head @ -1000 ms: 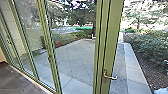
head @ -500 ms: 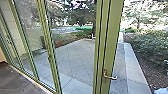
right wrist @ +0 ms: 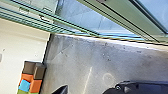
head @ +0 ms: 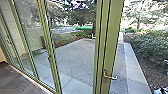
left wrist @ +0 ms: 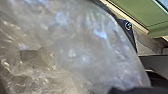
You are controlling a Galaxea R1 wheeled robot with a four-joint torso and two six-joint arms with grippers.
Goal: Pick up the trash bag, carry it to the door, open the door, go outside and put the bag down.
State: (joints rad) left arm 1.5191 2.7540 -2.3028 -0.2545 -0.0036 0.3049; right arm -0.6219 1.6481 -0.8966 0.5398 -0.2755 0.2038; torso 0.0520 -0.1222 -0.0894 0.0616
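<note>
Green-framed door (head: 113, 42), paved yard (head: 72, 57), shrubs (head: 152, 45)

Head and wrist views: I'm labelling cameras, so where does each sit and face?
Head: high up, facing forward and down past green door frames to paving; lower-right corner unclear.
Left wrist: left arm, facing a clear plastic bag close up, beside dark robot parts.
Right wrist: right arm, facing floor, coloured blocks; black robot casing shows.
Head and right wrist share frames, floor.

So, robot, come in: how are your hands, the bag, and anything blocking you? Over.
Grip unclear on both arms. See-through plastic bag close by left wrist camera. Green door frame with handle ahead, paving beyond.
</note>
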